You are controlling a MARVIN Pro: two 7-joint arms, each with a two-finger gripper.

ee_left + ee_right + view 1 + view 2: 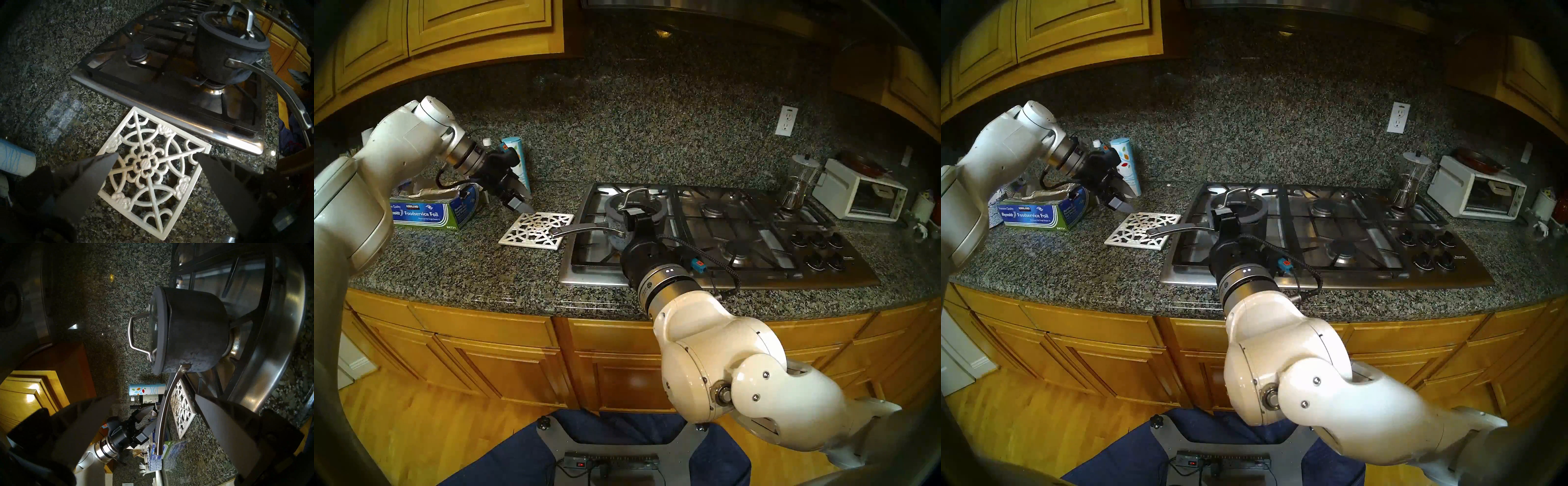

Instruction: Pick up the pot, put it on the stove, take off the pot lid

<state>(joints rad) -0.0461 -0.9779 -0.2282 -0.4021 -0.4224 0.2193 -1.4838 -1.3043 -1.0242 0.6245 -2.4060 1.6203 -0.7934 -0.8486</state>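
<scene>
The dark speckled pot (615,226) stands on the front left burner of the steel stove (755,237), its long steel handle (585,231) pointing left over the stove's edge. The glass pot lid (616,204) with its steel loop sits on the pot. My right gripper (641,217) is open just in front of the pot. In the right wrist view the pot (195,331), the lid (160,327) and the handle show between the open fingers of my right gripper (154,395), untouched. My left gripper (156,154) is open and empty above the white trivet (153,171).
The trivet (536,230) lies on the granite counter left of the stove. A foil box (429,212) and a tall canister (517,159) stand at the far left. A glass coffee maker (797,183) stands on the back right burner, beside a white toaster oven (860,197). Black knobs (816,251) sit at the front right.
</scene>
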